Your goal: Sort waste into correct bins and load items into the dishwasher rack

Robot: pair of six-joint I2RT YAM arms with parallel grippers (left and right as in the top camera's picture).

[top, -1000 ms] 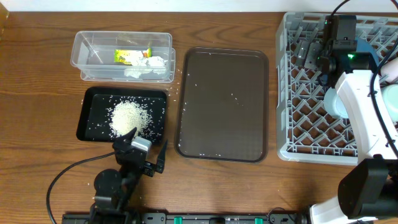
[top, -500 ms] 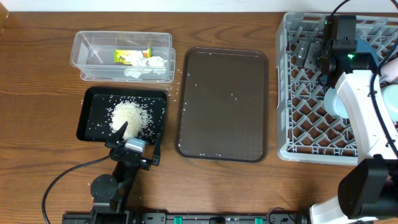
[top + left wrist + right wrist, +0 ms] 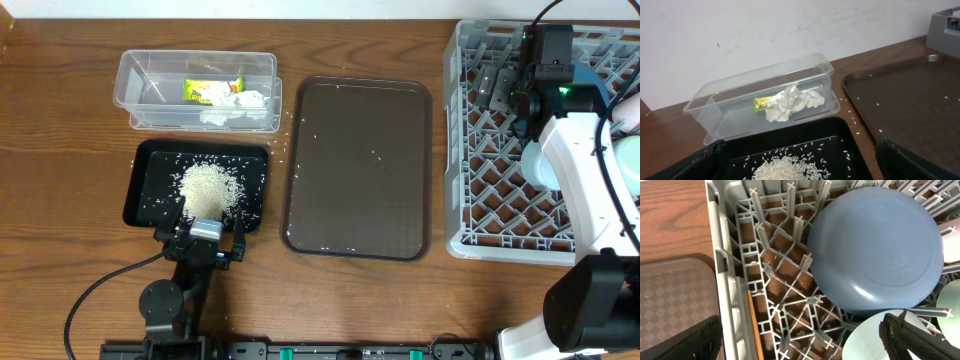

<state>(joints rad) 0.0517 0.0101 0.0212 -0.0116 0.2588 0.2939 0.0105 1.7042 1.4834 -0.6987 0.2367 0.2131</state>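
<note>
My left gripper [image 3: 203, 240] [image 3: 800, 170] stands open at the near edge of the black tray [image 3: 140, 190] [image 3: 790, 131], nothing between its fingers. A pile of white rice [image 3: 207, 186] [image 3: 785, 170] lies in that tray. Behind it the clear tub [image 3: 130, 80] [image 3: 715, 95] holds a yellow-green wrapper [image 3: 205, 90] [image 3: 762, 103] and crumpled tissue [image 3: 245, 100] [image 3: 792, 102]. My right gripper [image 3: 503, 95] [image 3: 800, 350] hangs open over the grey rack [image 3: 480, 190] [image 3: 722, 270]. In the rack are a light blue bowl [image 3: 875, 245], a mint-green bowl [image 3: 870, 340] and a wooden stick [image 3: 754, 325].
A brown serving tray [image 3: 360, 165] [image 3: 910, 100] with a few stray rice grains lies between the bins and the rack. Loose grains dot the wood around the black tray. The dark blue dish [image 3: 600, 75] and a pink cup [image 3: 628, 110] sit at the rack's far right.
My left gripper has shifted left and turned square to the black tray's near edge, still open. The right arm has not moved.
</note>
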